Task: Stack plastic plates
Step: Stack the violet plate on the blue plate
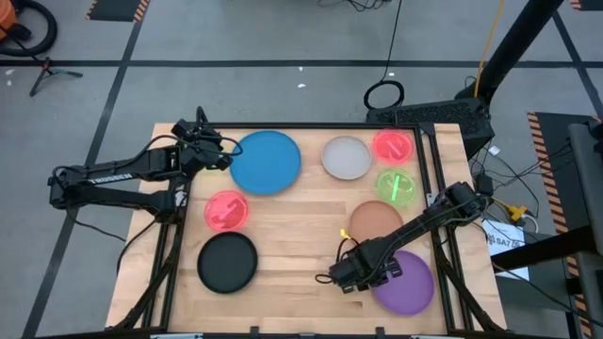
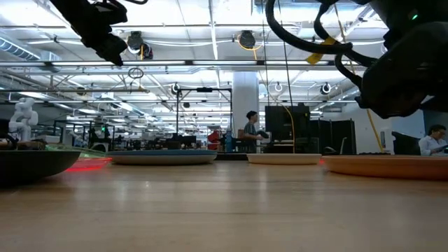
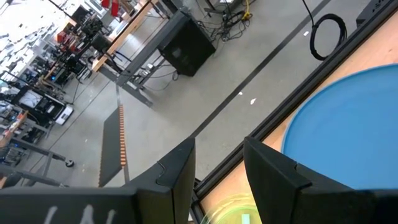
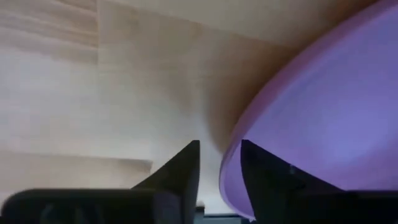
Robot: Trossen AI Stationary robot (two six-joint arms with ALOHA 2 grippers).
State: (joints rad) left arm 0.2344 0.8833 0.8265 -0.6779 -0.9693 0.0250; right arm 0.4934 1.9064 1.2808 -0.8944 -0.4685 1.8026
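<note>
Scanning from the left, the left gripper [image 1: 224, 156] hovers over the table's far-left area, just beside the blue plate [image 1: 267, 162]; in its wrist view its fingers [image 3: 177, 171] stand apart with nothing solid between them, though a greenish translucent thing shows faintly below them and I cannot tell what it is. It looks parked rather than working. Nearer the front on that side lie a small pink plate [image 1: 226, 210] and the black plate [image 1: 227, 262], each flat and separate. Moving across, the grey plate [image 1: 346, 157] sits by the far edge, with another pink plate [image 1: 393, 145] and a green plate [image 1: 397, 186] close beside it, then the tan plate [image 1: 375, 221]. Nothing is stacked yet (every disc lies on the wood [image 1: 292, 235] alone). At the right front, the right gripper [image 1: 344, 275] is low at the purple plate [image 1: 407, 282], fingers slightly parted, the rim running into the gap in the wrist view [image 4: 249, 155]. That placement suggests an edge pinch, since a flat disc offers no other hold; whether the rim is actually clamped I cannot tell.
</note>
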